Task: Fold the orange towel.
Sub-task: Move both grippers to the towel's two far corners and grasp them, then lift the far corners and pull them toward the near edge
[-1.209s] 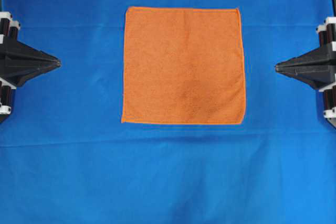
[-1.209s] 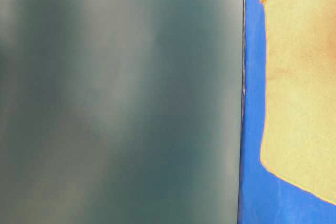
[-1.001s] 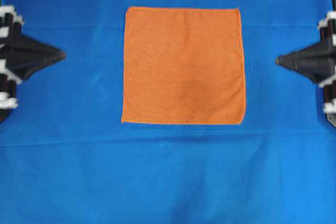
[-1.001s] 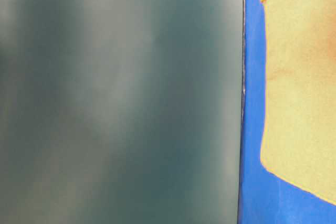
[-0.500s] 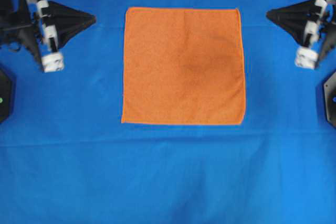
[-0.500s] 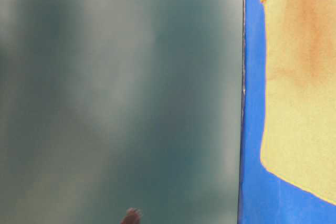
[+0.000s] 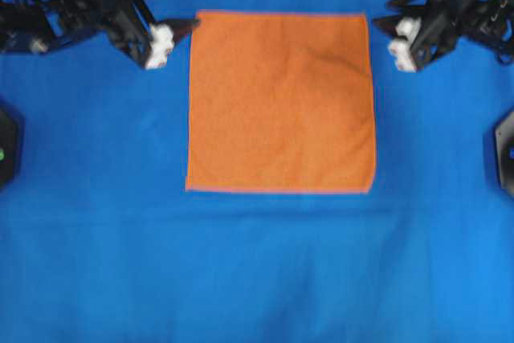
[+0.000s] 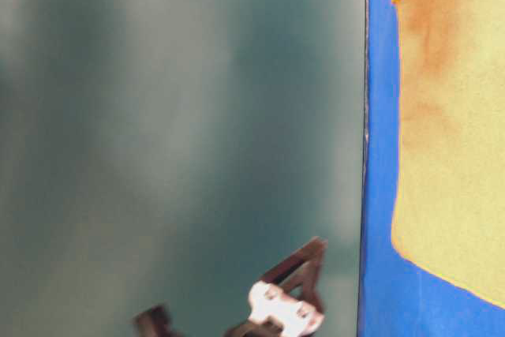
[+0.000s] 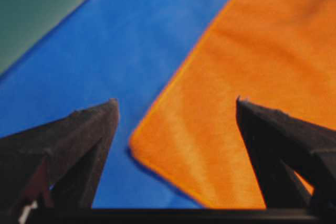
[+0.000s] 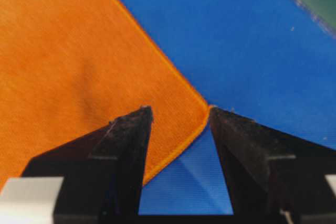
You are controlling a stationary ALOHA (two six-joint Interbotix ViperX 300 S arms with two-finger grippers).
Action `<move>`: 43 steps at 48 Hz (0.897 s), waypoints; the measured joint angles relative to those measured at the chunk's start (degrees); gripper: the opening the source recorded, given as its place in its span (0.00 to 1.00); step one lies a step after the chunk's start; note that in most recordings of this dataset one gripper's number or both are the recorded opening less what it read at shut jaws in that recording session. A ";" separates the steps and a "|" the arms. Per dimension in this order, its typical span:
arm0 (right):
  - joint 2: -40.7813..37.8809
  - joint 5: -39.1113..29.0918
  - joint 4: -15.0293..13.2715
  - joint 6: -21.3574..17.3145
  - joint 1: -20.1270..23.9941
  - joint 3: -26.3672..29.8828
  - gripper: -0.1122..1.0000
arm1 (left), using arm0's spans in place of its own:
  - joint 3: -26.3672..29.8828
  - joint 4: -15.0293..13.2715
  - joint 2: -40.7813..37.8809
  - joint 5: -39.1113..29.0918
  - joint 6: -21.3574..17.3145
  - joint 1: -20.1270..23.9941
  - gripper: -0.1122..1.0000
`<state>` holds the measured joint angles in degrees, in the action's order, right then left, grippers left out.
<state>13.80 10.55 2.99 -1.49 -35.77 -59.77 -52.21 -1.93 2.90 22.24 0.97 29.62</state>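
Note:
The orange towel (image 7: 281,102) lies flat and square on the blue cloth (image 7: 257,271). My left gripper (image 7: 178,7) hovers at the towel's far left corner. It is open, and in the left wrist view the corner of the orange towel (image 9: 173,150) sits between the two spread fingers of the left gripper (image 9: 176,103). My right gripper (image 7: 389,12) is at the far right corner, also open. In the right wrist view the right gripper (image 10: 179,109) straddles the hemmed corner of the orange towel (image 10: 178,108). Neither holds anything.
The blue cloth (image 8: 379,116) covers the whole table. Black arm bases (image 7: 6,146) (image 7: 506,154) sit at the left and right edges. In the table-level view the towel (image 8: 458,132) looks yellowish, and dark gripper fingers (image 8: 304,270) show against a blurred green backdrop.
Both grippers were shut at the table's side edges. They have swung down and inward to the towel's two far corners and opened. The towel has not moved.

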 measured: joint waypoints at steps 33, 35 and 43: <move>-19.07 8.61 -1.41 0.26 -4.22 4.83 0.45 | 8.79 0.00 -19.42 3.08 -0.70 3.69 0.67; -19.60 8.96 -1.41 0.35 -4.31 4.83 0.36 | 9.05 0.00 -19.86 3.08 -1.05 3.87 0.56; -21.01 9.58 -2.02 0.44 -4.22 5.01 0.12 | 9.93 0.00 -21.71 3.60 -1.14 3.52 0.17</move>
<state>-7.21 20.13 0.97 -1.05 -39.99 -54.76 -42.28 -1.93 -18.81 25.84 -0.18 33.13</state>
